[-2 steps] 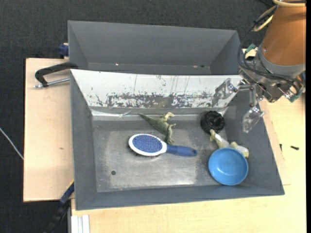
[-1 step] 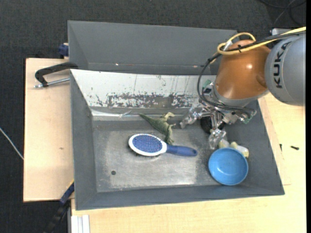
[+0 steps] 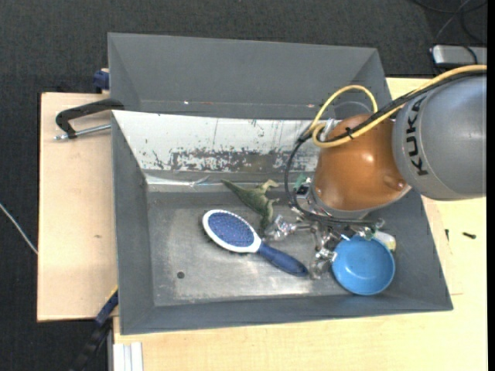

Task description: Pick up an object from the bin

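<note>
The tool (image 3: 320, 247) sits low at the right of the grey bin (image 3: 130, 207), beneath the arm's orange cover; whether it is spread or pressed together cannot be told; nearest lie the handle of the blue hairbrush (image 3: 232, 231) and a blue bowl (image 3: 363, 267), both on the floor; a green toy (image 3: 252, 195) lies behind; judged so, nothing is lifted yet, and grasp and raise remain.

Lighting moderate and even, apparently from overhead. Strong glare band across the back wall of the bin (image 3: 201, 141), upper centre of frame; its floor reflects dully. Soft highlight on the orange cover (image 3: 356, 168). Shadow pools beneath it, right of centre. Top of frame dark.
</note>
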You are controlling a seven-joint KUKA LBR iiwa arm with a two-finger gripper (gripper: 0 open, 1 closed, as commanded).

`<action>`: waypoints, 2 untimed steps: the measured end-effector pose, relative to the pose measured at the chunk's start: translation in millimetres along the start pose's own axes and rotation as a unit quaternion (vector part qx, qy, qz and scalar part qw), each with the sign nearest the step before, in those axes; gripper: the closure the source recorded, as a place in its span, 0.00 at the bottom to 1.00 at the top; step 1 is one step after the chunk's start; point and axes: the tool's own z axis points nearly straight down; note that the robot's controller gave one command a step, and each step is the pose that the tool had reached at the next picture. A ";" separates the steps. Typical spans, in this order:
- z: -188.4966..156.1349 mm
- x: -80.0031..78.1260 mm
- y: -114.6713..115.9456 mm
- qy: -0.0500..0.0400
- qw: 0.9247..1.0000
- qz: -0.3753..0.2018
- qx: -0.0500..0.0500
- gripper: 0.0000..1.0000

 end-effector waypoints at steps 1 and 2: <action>3.7 -18.3 16.3 0.000 0.990 0.138 0.005 0.00; 3.7 -45.2 44.0 -0.001 0.980 0.201 0.006 0.00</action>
